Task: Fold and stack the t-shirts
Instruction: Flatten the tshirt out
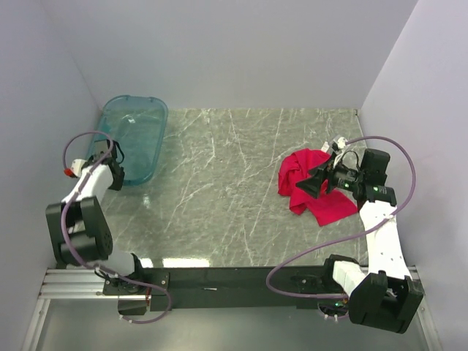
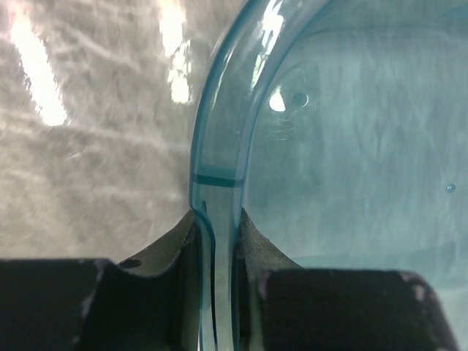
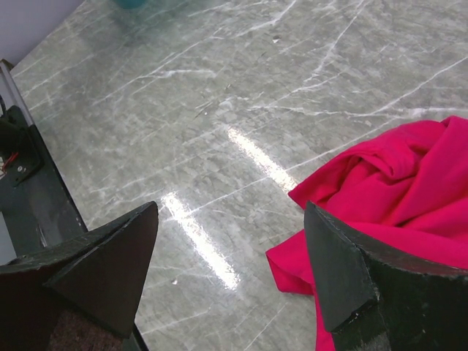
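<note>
Shirt (image 1: 329, 207) lies crumpled at the right of the counter (image 1: 219, 183). My right tool (image 3: 230, 223) hangs over it, released, fingers spread wide with nothing between them; from its wrist view I see red cloth beneath one finger and bare counter beneath the other. My left tool (image 2: 217, 235) is clenched on the tub (image 2: 212, 146) rim, far left, well apart from the shirt.

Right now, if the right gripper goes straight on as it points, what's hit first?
Likely bare table, between the open fingers of the right gripper. The red t-shirt lies just beside that line; one finger may brush it.
</note>
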